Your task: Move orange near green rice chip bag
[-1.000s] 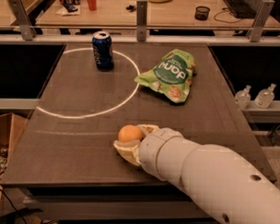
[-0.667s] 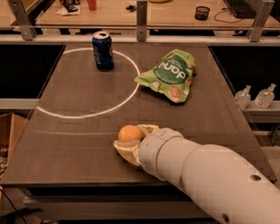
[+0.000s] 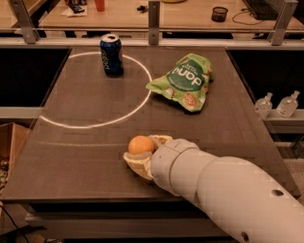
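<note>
Cream two-finger gripper [image 3: 144, 152] low over the near part of the dark flat table [image 3: 80, 161], closed around a small round matte orange [image 3: 140, 144] cupped between pale fingers [image 3: 161, 140]. Farther off, to the gripper's right, well apart: glossy bright green rice chip bag [image 3: 186, 79], lying flat. Farther off, to its left: upright dark blue soda can [image 3: 111, 54].

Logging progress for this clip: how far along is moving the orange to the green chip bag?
Done: gripper is at the orange, near the table's front edge. In hand: holding the orange still. Left: opening to release it where it is.
</note>
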{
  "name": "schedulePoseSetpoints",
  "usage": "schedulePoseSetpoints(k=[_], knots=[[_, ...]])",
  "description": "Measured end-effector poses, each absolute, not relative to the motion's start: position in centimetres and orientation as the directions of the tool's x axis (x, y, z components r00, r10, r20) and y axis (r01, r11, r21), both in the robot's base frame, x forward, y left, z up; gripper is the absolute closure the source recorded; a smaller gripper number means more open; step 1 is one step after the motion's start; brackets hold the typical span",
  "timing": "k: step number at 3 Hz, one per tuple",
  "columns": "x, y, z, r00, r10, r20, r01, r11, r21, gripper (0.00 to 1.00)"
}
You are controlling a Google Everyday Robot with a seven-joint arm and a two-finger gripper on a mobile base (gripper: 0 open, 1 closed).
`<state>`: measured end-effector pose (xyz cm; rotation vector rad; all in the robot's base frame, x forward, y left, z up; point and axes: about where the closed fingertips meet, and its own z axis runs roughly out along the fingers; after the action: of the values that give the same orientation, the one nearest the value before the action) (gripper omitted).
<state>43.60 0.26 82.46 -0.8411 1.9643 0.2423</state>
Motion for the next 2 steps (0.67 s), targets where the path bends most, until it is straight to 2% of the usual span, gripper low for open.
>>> schedulePoseSetpoints(k=[2], knots=[[43.6,0.26,82.46,-0.311,-0.459,-0.832,-0.647,0.744,-0.168,1.0]])
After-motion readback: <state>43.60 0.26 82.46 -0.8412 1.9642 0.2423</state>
